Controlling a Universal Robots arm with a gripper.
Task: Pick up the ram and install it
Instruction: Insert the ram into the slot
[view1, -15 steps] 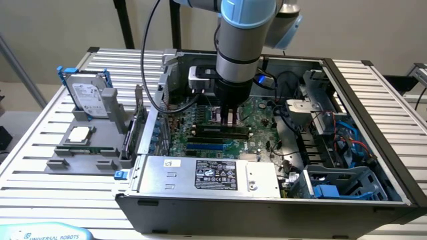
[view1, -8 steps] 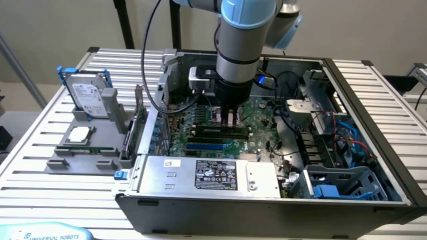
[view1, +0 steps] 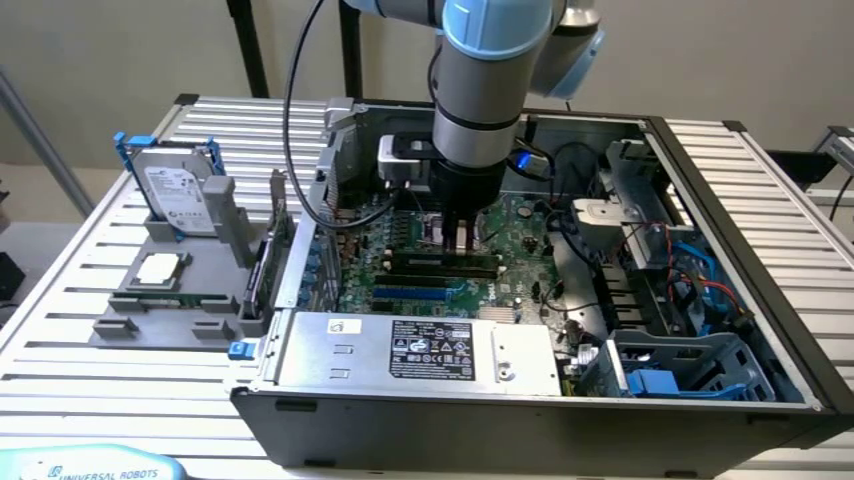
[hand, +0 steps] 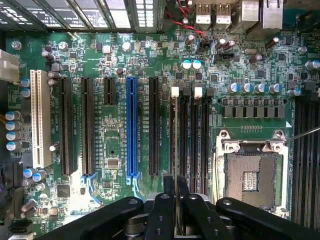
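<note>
Pincer (hand: 178, 200) clamped on the ram (hand: 177, 145), held edge-on over the motherboard (hand: 115, 150) slots inside the open case (view1: 747, 250). Hard drive (view1: 180, 195) stands on the bench (view1: 80, 330) beside the case.

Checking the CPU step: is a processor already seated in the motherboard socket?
No: in the wrist view the socket lies open, its bare contact field exposed.

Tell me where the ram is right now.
The ram stands edge-on between the gripper's fingers, over the memory slots beside the empty processor socket.
</note>
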